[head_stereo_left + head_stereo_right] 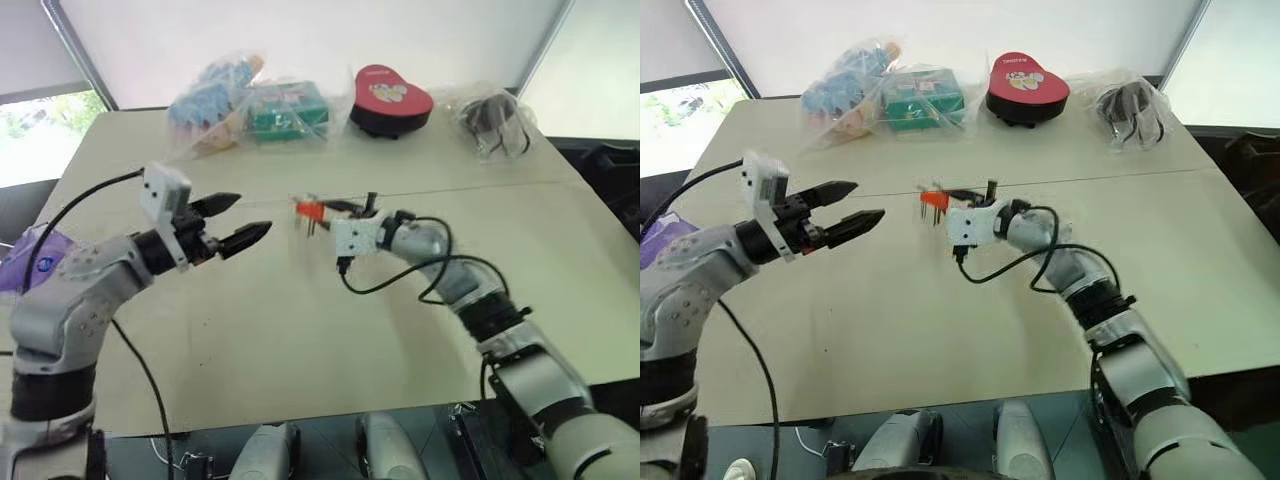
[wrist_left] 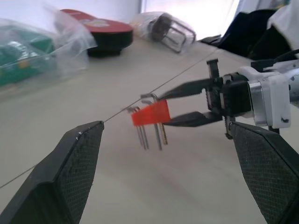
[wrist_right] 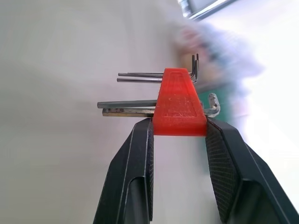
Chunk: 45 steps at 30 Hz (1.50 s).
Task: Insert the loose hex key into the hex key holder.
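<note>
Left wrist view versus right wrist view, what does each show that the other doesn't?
Left wrist view alone: the red heart-shaped box, bagged items, and the right gripper seen side-on. Right wrist view alone: a close look at the holder's ribbed face, pinched at its wide end. Both: the hex key holder held off the table in the right jaws, keys sticking out.

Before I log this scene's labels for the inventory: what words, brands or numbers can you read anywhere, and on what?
None can be read.
Red heart-shaped box: a pale print on the lid, too blurred to read.
Green box in a clear bag: printing too small to read.
Orange hex key holder in the right end effector: no lettering shows.
</note>
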Available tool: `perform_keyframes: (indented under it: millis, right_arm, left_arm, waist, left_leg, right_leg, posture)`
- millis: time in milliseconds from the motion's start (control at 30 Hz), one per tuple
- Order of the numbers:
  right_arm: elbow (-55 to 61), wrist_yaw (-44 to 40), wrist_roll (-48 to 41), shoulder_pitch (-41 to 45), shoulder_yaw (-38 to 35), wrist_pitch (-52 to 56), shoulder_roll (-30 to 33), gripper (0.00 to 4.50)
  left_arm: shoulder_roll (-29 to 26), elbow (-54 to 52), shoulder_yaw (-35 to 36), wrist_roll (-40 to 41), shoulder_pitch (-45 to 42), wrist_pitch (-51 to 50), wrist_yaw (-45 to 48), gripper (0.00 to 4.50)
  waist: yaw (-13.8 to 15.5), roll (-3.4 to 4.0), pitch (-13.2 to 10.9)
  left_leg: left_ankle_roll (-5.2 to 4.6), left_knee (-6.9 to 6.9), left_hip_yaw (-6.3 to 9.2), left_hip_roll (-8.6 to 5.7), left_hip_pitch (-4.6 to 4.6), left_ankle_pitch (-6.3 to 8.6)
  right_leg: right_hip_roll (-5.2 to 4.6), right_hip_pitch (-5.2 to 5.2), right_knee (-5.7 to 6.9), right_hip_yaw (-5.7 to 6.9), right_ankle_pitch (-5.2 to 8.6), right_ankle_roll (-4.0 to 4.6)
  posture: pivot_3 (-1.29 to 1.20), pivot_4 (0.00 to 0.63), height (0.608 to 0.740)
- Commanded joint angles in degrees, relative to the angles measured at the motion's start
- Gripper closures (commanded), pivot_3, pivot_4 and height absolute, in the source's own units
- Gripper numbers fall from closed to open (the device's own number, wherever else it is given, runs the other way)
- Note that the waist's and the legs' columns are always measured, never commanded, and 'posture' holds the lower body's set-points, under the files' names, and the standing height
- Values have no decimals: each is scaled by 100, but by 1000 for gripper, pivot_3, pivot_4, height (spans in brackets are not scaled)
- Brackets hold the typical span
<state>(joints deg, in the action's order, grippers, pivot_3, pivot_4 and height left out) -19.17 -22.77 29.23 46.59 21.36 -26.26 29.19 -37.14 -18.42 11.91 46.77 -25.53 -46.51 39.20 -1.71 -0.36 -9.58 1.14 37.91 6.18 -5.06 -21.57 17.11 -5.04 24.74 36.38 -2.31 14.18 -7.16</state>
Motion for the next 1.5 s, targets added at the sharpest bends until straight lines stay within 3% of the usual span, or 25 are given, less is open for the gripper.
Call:
perform_keyframes:
  millis: [33,300,700,833,1033,1333,1367,1467,1500]
  right_arm:
    - [605,728,504,217,-187,-935,279,3523]
    - [950,771,362,144,-291,-1656,473,3523]
    - [1098,580,280,60,-314,-1781,474,3523]
    - [1156,507,238,15,-314,-1789,469,3523]
    - [1284,385,175,-47,-353,-1758,466,3523]
    - [1343,190,-24,-47,-406,-1570,422,3523]
    - [1348,150,-72,-52,-408,-1536,412,2485]
    - [1354,64,-166,-62,-413,-1440,389,1087]
    - [1359,56,-156,-58,-414,-1421,390,407]
  left_arm:
    - [38,179,-51,422,-425,-298,252,0]
    - [190,703,-272,443,-1115,-382,651,0]
    - [263,797,-358,334,-1252,-242,835,0]
    - [281,841,-380,282,-1274,-193,872,1309]
    - [348,849,-486,151,-1222,-130,951,4362]
    - [383,890,-553,25,-1233,-85,1016,4362]
    - [390,892,-555,14,-1234,-81,1019,4427]
    - [397,869,-573,-4,-1211,-57,1021,4427]
    - [396,847,-578,-12,-1197,-41,1015,4427]
  waist:
    - [-37,-3,0]
    - [-78,-4,-1]
    - [-74,-5,-2]
    - [-74,-5,-2]
    - [-68,-5,-2]
    - [-70,-5,-2]
    - [-69,-5,-2]
    - [-65,-5,-2]
    - [-66,-6,-2]
  left_leg:
    - [1,-3,1,0,-1,-1]
    - [2,-3,0,0,0,-2]
    - [2,-1,0,-1,-1,-2]
    - [2,0,0,-1,-1,-2]
    - [2,1,0,-1,-1,-2]
    - [2,1,0,-1,0,-2]
    - [2,1,0,-1,0,-2]
    - [2,2,1,-1,0,-2]
    - [2,2,1,-1,-1,-2]
  right_leg:
    - [0,3,1,0,0,0]
    - [1,1,-2,-1,0,0]
    - [0,-1,-2,-2,0,0]
    - [0,-1,-2,-2,0,0]
    - [0,-2,-2,-2,0,0]
    - [1,-4,-2,-2,0,0]
    - [1,-4,-2,-2,0,0]
    - [0,-4,-2,-2,0,0]
    - [0,-4,-2,-2,0,0]
  posture:
    - [0,150,740]
    - [0,150,740]
    - [0,150,740]
    - [0,150,740]
    - [0,150,740]
    - [0,150,740]
    - [0,150,740]
    - [0,150,740]
    - [0,150,740]
